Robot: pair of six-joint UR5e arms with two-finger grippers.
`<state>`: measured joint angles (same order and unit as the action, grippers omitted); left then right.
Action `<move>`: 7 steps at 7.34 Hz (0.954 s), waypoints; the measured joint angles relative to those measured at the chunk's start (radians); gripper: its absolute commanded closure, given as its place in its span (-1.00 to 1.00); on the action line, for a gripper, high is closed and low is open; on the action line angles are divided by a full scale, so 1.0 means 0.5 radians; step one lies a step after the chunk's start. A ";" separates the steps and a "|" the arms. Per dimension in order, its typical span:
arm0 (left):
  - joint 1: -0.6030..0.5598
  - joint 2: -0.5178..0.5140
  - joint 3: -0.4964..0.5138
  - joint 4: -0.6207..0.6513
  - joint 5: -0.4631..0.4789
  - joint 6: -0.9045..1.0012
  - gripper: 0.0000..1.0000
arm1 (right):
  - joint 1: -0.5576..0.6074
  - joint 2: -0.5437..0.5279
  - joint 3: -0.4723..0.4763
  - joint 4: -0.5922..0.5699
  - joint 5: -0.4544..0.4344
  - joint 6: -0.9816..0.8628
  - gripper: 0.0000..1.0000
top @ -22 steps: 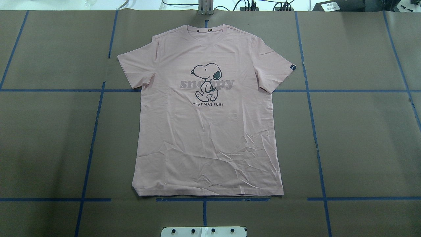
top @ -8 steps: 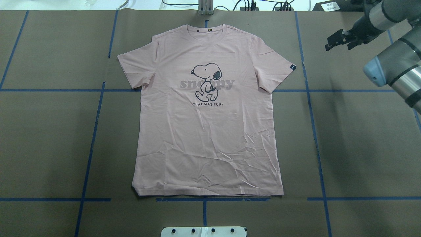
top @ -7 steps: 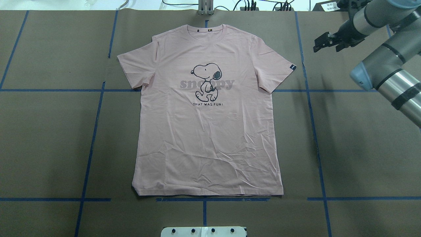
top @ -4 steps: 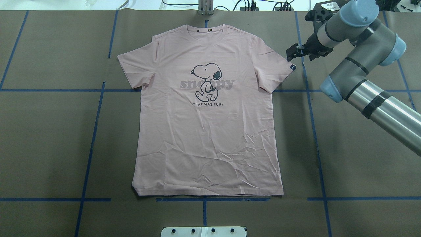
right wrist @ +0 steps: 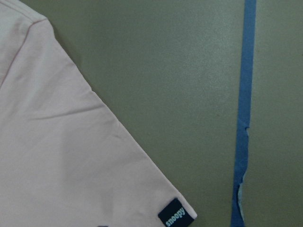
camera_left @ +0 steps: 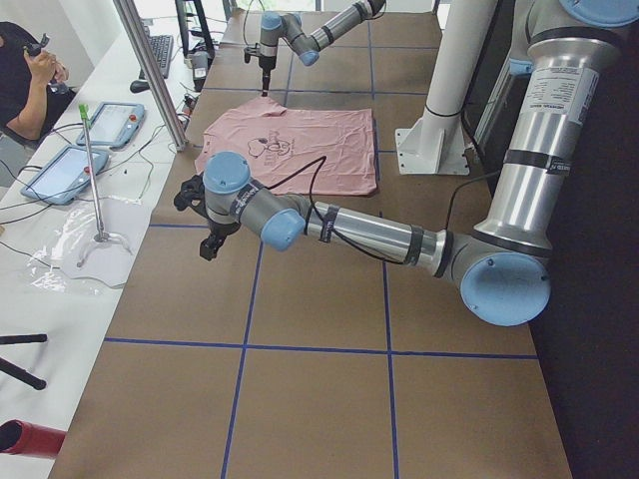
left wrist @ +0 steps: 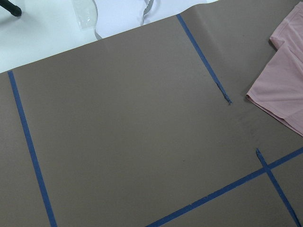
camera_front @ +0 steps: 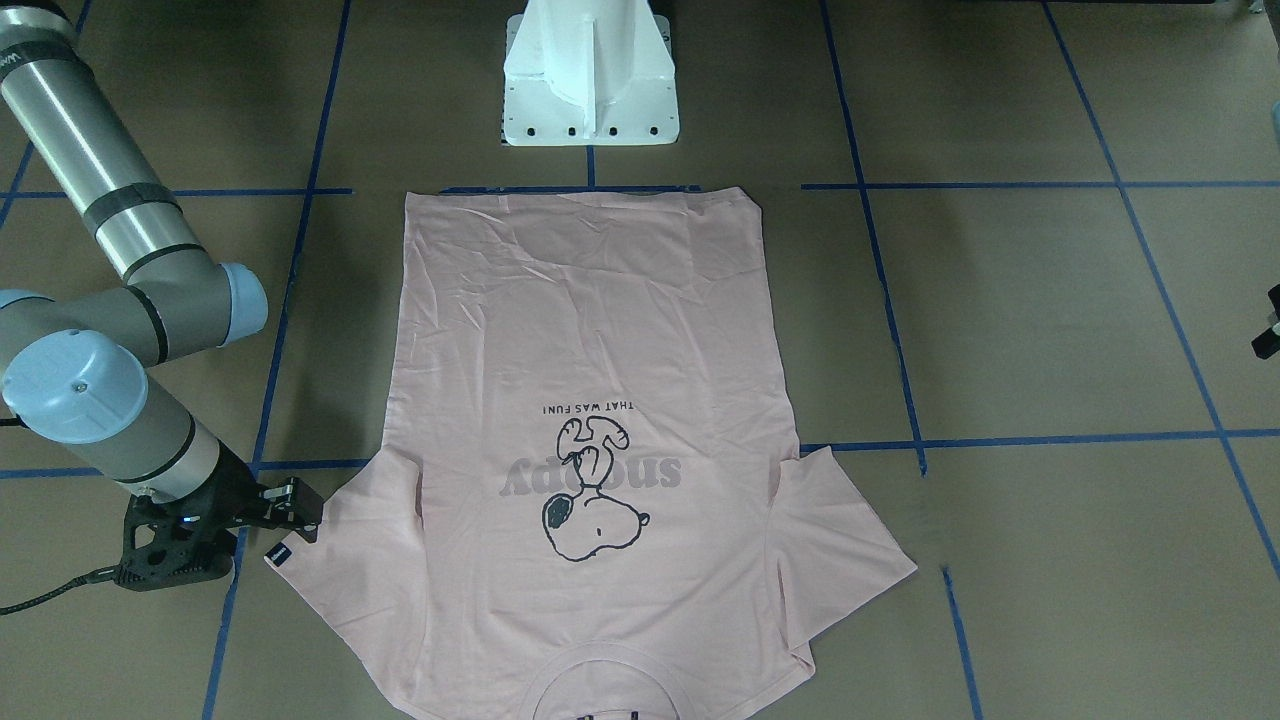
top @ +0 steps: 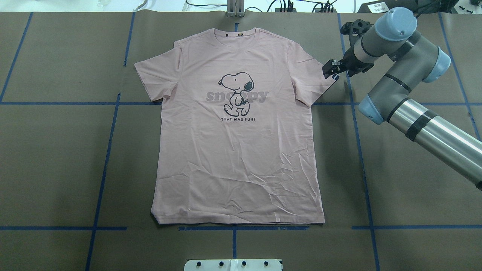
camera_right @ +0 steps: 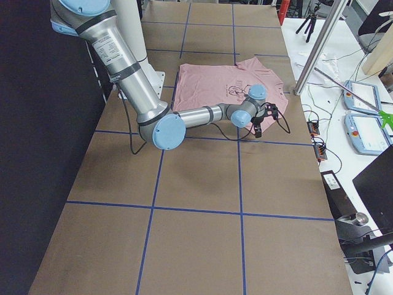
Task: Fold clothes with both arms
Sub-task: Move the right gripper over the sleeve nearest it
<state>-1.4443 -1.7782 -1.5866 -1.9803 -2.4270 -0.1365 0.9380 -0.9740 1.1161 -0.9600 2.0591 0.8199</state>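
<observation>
The pale pink T-shirt [top: 237, 150] lies flat and face up, its hem toward the robot's base and its neck at the far edge. Its right sleeve ends in a small dark tag [top: 335, 77]. My right gripper [top: 329, 69] hangs over that sleeve end, close to the tag [camera_front: 279, 555], open and holding nothing. In the right wrist view the sleeve edge [right wrist: 71, 165] and the tag [right wrist: 171, 215] show, but no fingers. My left gripper [camera_left: 207, 244] hovers over bare table, left of the shirt. Only a sliver of it [camera_front: 1268, 338] reaches the front view, and I cannot tell its state.
Brown paper with blue tape lines [top: 357, 150] covers the table. The white pedestal base [camera_front: 590, 80] stands by the shirt's hem. A white bench holds tablets [camera_left: 100, 125] and a small stand beyond the far edge, where a person [camera_left: 25, 70] sits.
The right arm came in from the right edge and swept left and down to the shirt's right sleeve end. The shirt has not moved.
</observation>
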 measured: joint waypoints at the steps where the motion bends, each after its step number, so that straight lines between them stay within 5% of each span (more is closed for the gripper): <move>1: -0.001 0.003 0.002 -0.001 -0.004 0.001 -1.00 | -0.003 0.004 -0.012 -0.003 -0.022 -0.003 -0.79; 3: -0.003 0.008 0.004 -0.004 -0.013 0.006 -1.00 | -0.017 0.033 -0.061 -0.006 -0.071 -0.006 -0.73; 4: -0.005 0.009 0.003 -0.005 -0.015 0.008 -1.00 | -0.025 0.061 -0.102 -0.006 -0.086 -0.007 -0.45; 7: -0.013 0.010 -0.003 -0.006 -0.023 0.008 -1.00 | -0.032 0.081 -0.132 -0.004 -0.094 -0.018 0.93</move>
<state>-1.4508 -1.7733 -1.5880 -1.9831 -2.4386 -0.1323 0.9222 -0.9336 1.0499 -0.9622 2.0122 0.8109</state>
